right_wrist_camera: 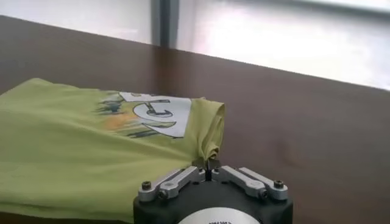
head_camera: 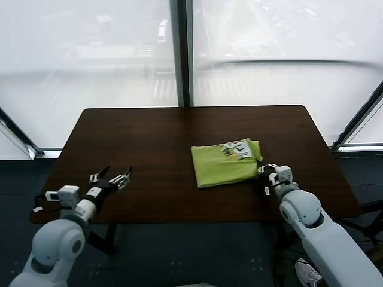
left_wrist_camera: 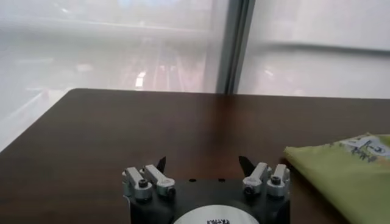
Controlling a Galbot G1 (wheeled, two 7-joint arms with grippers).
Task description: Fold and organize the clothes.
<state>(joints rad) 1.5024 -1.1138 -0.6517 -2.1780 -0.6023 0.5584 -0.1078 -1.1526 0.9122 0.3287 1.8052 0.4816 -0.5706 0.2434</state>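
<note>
The clothes are one lime-green T-shirt (head_camera: 224, 164), folded into a rough rectangle right of the middle of the dark brown table (head_camera: 149, 137). Its white printed graphic (right_wrist_camera: 155, 114) faces up at the far right corner. My right gripper (right_wrist_camera: 208, 163) is at the shirt's right edge, low over the table, shut with its tips pinching a bunched fold of the green cloth; the head view shows that gripper (head_camera: 262, 169) against the shirt's near right corner. My left gripper (head_camera: 118, 171) hovers open over the table's near left part, well away from the shirt (left_wrist_camera: 353, 176), with nothing between its fingers.
Behind the table's far edge stand large windows with a dark vertical frame post (head_camera: 182, 54). Bare tabletop lies between the left gripper (left_wrist_camera: 204, 163) and the shirt. The table's near edge (head_camera: 179, 220) runs beneath both arms.
</note>
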